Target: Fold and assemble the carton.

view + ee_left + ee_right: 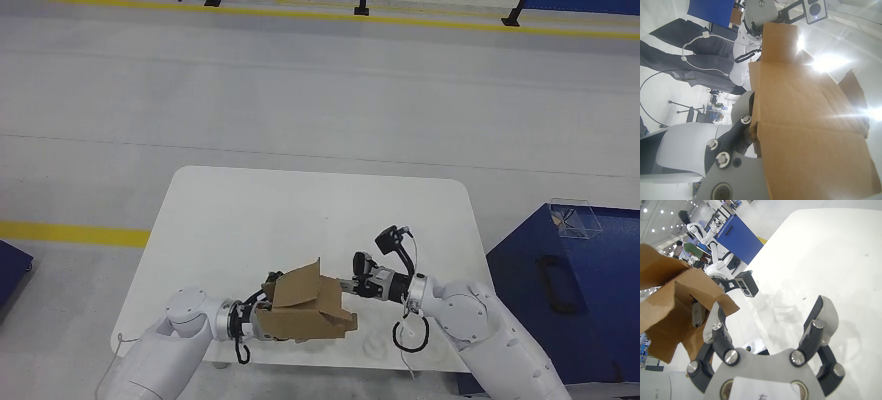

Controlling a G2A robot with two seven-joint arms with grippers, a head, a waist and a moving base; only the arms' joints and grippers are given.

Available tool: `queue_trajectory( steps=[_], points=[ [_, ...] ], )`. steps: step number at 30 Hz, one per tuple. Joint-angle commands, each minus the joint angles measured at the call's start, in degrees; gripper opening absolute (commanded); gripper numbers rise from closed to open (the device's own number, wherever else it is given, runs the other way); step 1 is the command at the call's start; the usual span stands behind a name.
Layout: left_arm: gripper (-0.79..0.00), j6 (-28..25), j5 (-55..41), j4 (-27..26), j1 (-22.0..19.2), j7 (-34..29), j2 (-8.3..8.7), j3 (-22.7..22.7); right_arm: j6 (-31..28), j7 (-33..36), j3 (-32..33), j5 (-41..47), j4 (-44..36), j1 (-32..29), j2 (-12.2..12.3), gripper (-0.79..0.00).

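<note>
Left gripper (259,302) is seemingly clamping the carton (310,300) (flaps loose); right gripper (768,306) is hovering spread beside it, with flap-folding probably next.

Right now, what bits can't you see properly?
Left wrist view: glare blots out the carton's far flaps.
Top view: the right gripper is too small to tell whether it touches the carton.
Top view: the carton hides whether it rests on the table.
Right wrist view: the picture's edge cuts off part of the carton.

That brown corrugated cardboard carton (305,305) was only half-folded, flaps sticking out at odd angles, one end open, tilted by the white table's (300,210) near edge.
</note>
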Motion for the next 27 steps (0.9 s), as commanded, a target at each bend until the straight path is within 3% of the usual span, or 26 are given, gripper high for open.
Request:
queue_trajectory(
  steps=[1,10,18,27],
  points=[
    [-0.785,0.24,-0.07,0.41,-0.2,0.12,0.0,-0.02,-0.1,-0.17,1.71,0.57,0.25,-0.4,0.25,0.0],
    [-0.785,1.81,0.28,1.95,-1.17,0.84,-0.18,0.9,-3.78,-3.74,6.9,3.52,-6.64,-5.76,0.92,0.0],
    [-0.785,1.0,0.69,1.84,-1.38,1.28,-0.35,1.59,-0.03,-1.28,1.99,-1.47,-7.14,-4.32,0.11,0.0],
    [-0.785,0.4,0.55,2.03,-1.3,1.38,-0.4,1.76,-0.24,-2.04,-1.45,-1.34,-3.93,-1.58,-1.02,0.0]
  ],
)
